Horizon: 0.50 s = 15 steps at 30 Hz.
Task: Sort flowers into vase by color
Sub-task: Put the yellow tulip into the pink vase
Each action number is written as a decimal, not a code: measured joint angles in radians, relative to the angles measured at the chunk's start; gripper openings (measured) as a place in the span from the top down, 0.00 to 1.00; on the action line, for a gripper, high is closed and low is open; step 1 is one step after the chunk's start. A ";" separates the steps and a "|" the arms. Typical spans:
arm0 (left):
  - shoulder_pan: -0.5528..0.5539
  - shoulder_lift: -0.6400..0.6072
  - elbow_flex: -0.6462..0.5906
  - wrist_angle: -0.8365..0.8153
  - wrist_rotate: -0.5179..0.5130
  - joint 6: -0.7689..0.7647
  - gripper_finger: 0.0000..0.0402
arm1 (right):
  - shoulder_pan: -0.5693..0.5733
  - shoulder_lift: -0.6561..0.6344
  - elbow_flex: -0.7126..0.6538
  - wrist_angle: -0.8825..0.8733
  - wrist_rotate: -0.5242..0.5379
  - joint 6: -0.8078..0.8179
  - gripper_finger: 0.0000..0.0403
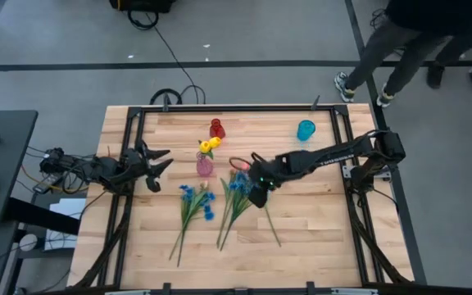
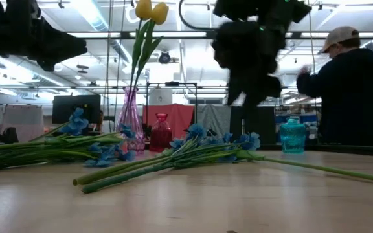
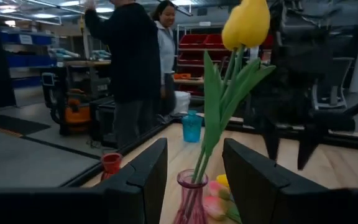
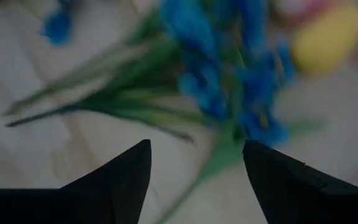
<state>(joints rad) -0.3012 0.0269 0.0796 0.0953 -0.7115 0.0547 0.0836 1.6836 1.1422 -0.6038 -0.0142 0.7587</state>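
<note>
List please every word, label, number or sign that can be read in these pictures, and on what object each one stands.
None can be read.
Pale labels on the blue storage shelves in the room behind: too small and blurred.
The clear pink glass vase, red glass vase and turquoise glass vase carry no text.

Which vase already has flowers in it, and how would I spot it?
Look at the wooden table, near its middle, between the two arms. There stands a pink glass vase with yellow tulips in it. The red vase and the blue vase behind it hold nothing.
</note>
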 joint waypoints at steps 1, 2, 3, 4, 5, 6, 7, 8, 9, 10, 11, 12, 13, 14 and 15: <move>0.000 0.000 -0.004 0.008 -0.002 0.001 0.59 | 0.011 0.000 -0.009 -0.018 0.009 0.052 0.36; 0.000 0.000 -0.007 0.015 -0.001 0.001 0.59 | 0.020 0.000 -0.015 -0.041 0.017 0.105 0.37; 0.000 0.000 -0.011 0.024 -0.001 0.001 0.59 | 0.031 0.000 -0.020 -0.063 0.019 0.157 0.38; 0.000 0.000 -0.015 0.036 -0.002 0.002 0.59 | 0.043 0.000 -0.025 -0.076 0.020 0.203 0.40; 0.000 0.000 -0.018 0.050 -0.002 0.008 0.59 | 0.057 0.001 -0.026 -0.080 0.021 0.243 0.41; 0.000 0.000 -0.019 0.057 -0.002 0.017 0.59 | 0.070 0.009 -0.023 -0.071 0.022 0.273 0.42; 0.000 0.000 -0.020 0.065 -0.001 0.021 0.59 | 0.086 0.015 -0.016 -0.065 0.024 0.294 0.43; 0.000 0.000 -0.020 0.075 -0.001 0.023 0.59 | 0.102 0.022 -0.014 -0.057 0.026 0.310 0.44; 0.000 0.000 -0.020 0.083 -0.002 0.024 0.59 | 0.115 0.038 -0.009 -0.058 0.031 0.324 0.45; 0.000 0.000 -0.020 0.093 -0.002 0.026 0.59 | 0.128 0.049 -0.001 -0.063 0.040 0.337 0.46; 0.000 0.001 -0.020 0.102 -0.002 0.034 0.59 | 0.139 0.064 0.004 -0.078 0.046 0.350 0.46; 0.000 0.002 -0.020 0.108 -0.002 0.041 0.59 | 0.146 0.082 0.010 -0.105 0.053 0.368 0.47; 0.000 0.004 -0.020 0.114 -0.005 0.043 0.59 | 0.151 0.098 0.018 -0.132 0.056 0.381 0.48; 0.000 0.005 -0.020 0.114 -0.005 0.046 0.59 | 0.155 0.118 0.028 -0.157 0.054 0.393 0.48; 0.000 0.007 -0.020 0.114 -0.007 0.047 0.59 | 0.156 0.139 0.039 -0.176 0.051 0.402 0.49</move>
<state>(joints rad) -0.3012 0.0338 0.0597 0.2093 -0.7184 0.1013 0.2396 1.8225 1.1810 -0.7798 0.0371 1.1603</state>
